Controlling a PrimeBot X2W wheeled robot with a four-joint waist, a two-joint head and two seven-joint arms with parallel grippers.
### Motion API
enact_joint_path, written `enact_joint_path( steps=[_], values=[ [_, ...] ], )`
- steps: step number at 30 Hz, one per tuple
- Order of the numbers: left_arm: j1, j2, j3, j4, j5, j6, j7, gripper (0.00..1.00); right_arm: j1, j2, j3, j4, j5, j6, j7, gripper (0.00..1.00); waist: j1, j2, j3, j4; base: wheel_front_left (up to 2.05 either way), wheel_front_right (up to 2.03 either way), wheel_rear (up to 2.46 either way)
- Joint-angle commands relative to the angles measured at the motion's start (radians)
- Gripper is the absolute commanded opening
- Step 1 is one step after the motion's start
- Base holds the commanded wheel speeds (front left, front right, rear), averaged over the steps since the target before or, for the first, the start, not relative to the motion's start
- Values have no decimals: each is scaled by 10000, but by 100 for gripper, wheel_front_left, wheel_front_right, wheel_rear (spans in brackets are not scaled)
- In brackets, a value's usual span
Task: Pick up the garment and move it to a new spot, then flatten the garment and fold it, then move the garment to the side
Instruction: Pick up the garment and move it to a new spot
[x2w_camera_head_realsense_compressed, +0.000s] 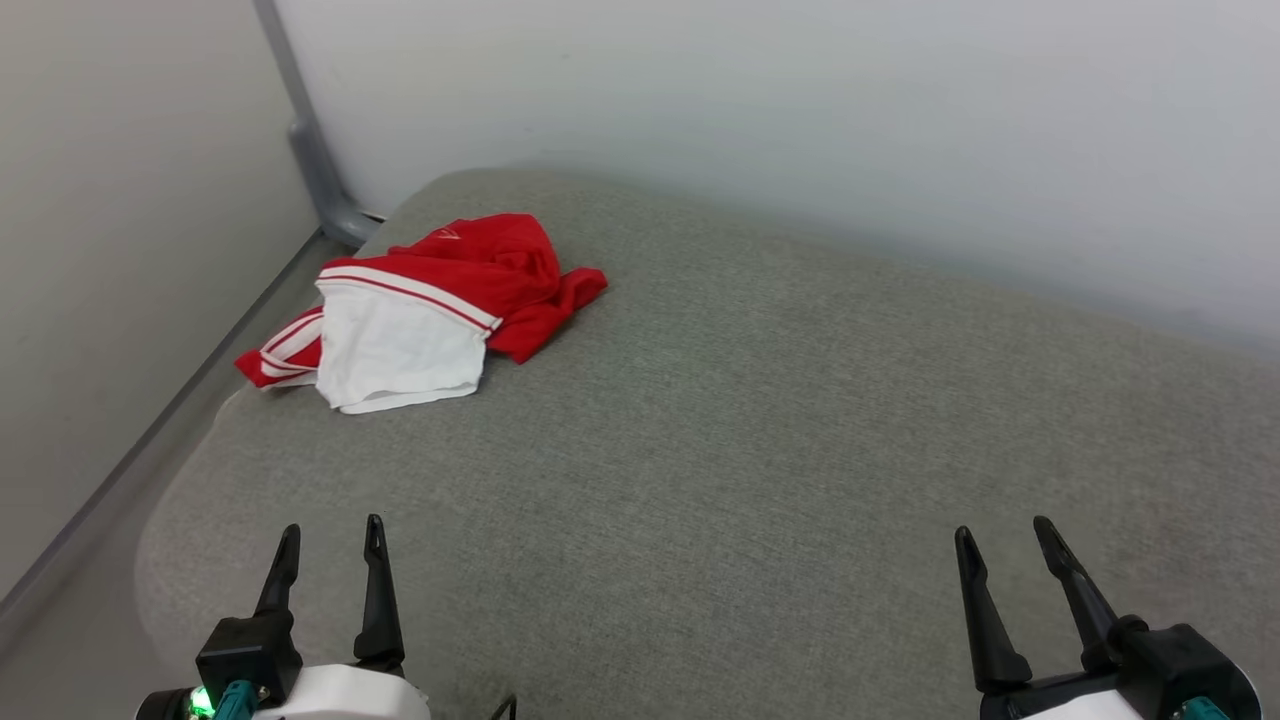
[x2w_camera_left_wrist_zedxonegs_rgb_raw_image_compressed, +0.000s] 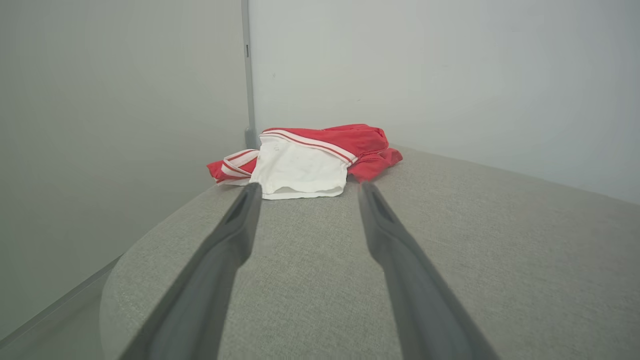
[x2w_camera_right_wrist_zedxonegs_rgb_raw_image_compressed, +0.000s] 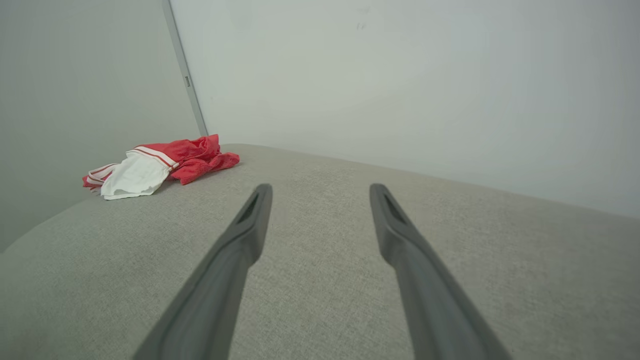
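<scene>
The left gripper (x2w_camera_head_realsense_compressed: 332, 527) and the right gripper (x2w_camera_head_realsense_compressed: 1002, 528), each with two long, tapered dark fingers spread apart and holding nothing, stand at the near side of a broad grey woven-fabric cushion (x2w_camera_head_realsense_compressed: 750, 450) with rounded corners. Smooth pale walls (x2w_camera_head_realsense_compressed: 800, 100) meet behind it at a slim grey post (x2w_camera_head_realsense_compressed: 315, 150). The garment (x2w_camera_head_realsense_compressed: 420, 310), a crumpled red jersey with a white sleeve and red-white striped trim, lies bunched at the cushion's far left corner, well apart from both grippers.

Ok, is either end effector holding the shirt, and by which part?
Nothing is held. Both the left end effector and right end effector are open, apart from the garment.
</scene>
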Motion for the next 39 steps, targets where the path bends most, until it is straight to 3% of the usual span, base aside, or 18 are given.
enact_joint_path(
  steps=[1,9,17,26,34,39],
  values=[
    [12,16,-6,24,54,-6,-28,100,-18,9,21,-8,-69,-3,-18,100,0,-1,34,333,0,0,0],
    [46,16,85,69,-46,-2,-28,100,-1,8,205,57,-113,-3,-18,100,0,-1,52,899,0,0,0],
    [71,16,180,156,-276,-27,-28,100,-3,8,246,87,-173,-3,-18,100,0,-1,61,947,0,0,0],
    [-1546,105,1165,548,-597,-1029,-28,100,-272,8,179,-68,-433,-5,-18,100,0,-1,540,639,0,0,0],
    [-4253,946,1764,1377,-957,-1528,-28,100,-860,8,6,-319,-1121,-5,-18,100,0,-1,1741,-78,0,0,0],
    [-6090,2073,1411,2696,-1935,-1593,7,100,-1251,8,-181,-660,-1532,-5,-18,100,0,-1,2598,-640,0,0,0]
  ],
)
